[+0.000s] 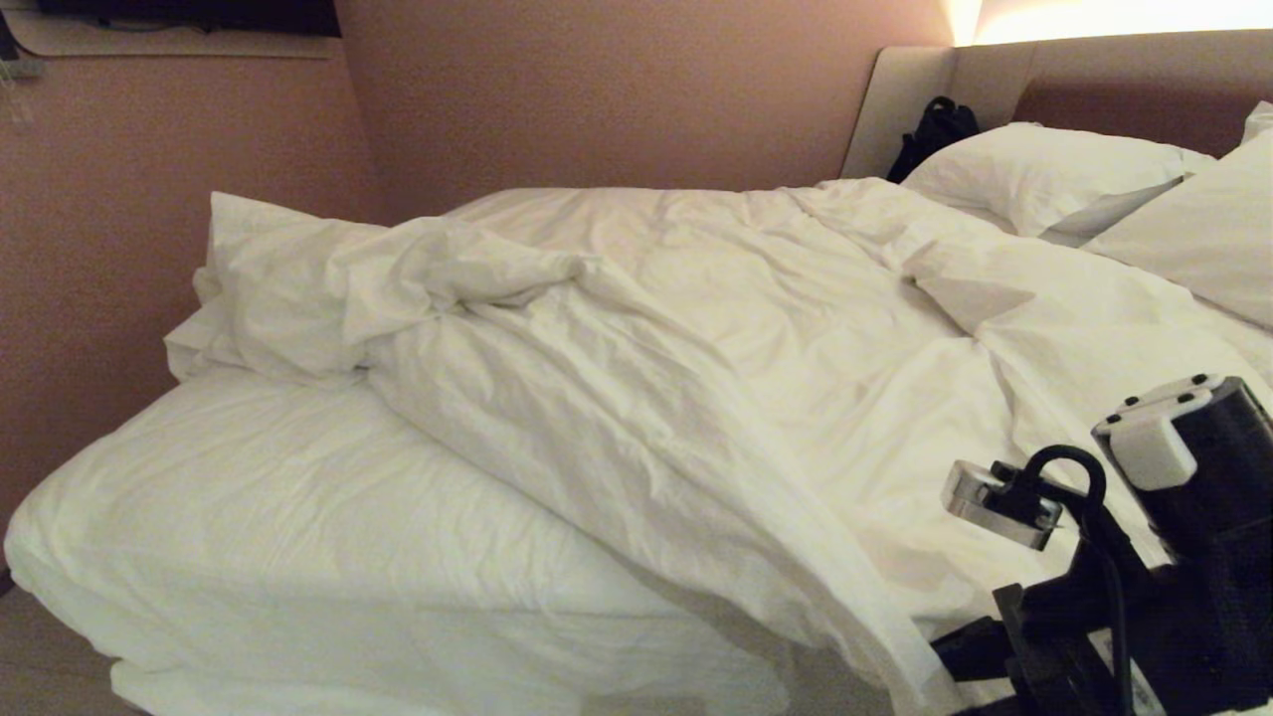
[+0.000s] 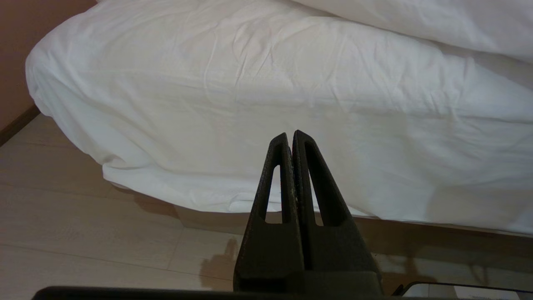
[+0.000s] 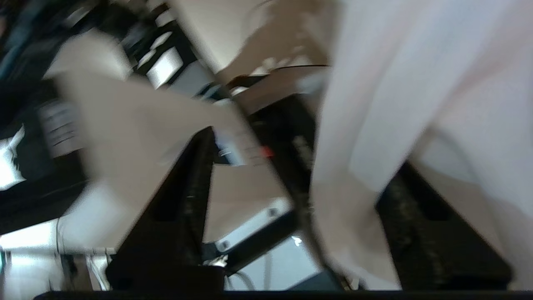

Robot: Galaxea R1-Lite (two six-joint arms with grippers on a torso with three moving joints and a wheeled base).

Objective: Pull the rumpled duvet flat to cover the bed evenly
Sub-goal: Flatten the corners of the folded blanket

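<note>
The duvet (image 1: 696, 348) lies rumpled across the bed (image 1: 298, 517), bunched in a heap toward the far left corner, with a fold trailing down to the near edge on the right. The mattress's near left part shows bare sheet. My right arm (image 1: 1174, 557) is low at the bed's near right side. In the right wrist view my right gripper (image 3: 304, 158) is open, its fingers wide apart, and a hanging fold of the duvet (image 3: 374, 125) drapes between them against one finger. My left gripper (image 2: 290, 135) is shut on nothing, parked in front of the mattress side (image 2: 250, 83).
Two white pillows (image 1: 1054, 174) (image 1: 1203, 239) lean at the headboard (image 1: 1094, 89), with a black bag (image 1: 935, 129) in the corner beside them. A pinkish wall (image 1: 149, 249) runs along the bed's far and left sides. Pale floor (image 2: 83, 225) lies beside the bed base (image 2: 216, 221).
</note>
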